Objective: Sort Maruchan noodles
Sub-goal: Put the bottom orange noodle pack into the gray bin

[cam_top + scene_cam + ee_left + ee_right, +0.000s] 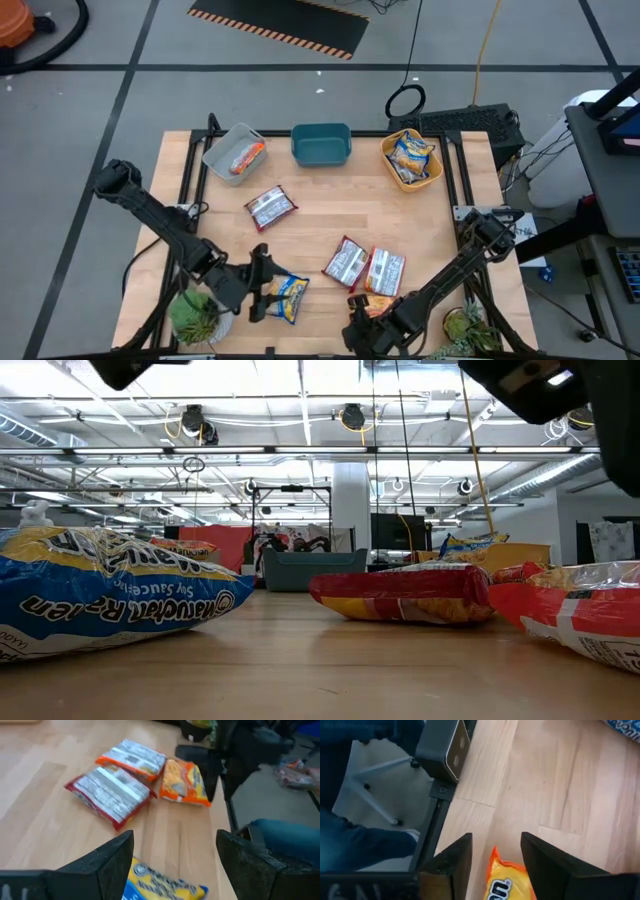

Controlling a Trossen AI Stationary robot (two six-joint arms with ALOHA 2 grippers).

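My left gripper (262, 283) is open near the table's near edge. Its fingers are well above a yellow-and-blue noodle packet (288, 297), which lies flat on the table (165, 887). My right gripper (362, 312) is open, with its fingers on either side of the end of an orange packet (507, 882), which also lies flat (378, 305). Two silver-and-red packets (346, 262) (385, 270) lie side by side mid-table, and a third (270, 207) lies farther left.
Three tubs stand along the far edge. The grey tub (228, 150) holds an orange packet (246, 157), the teal tub (321, 143) is in the middle, and the yellow tub (432, 170) holds yellow-and-blue packets (411, 155). Small potted plants (195, 312) (465, 325) stand at the near corners.
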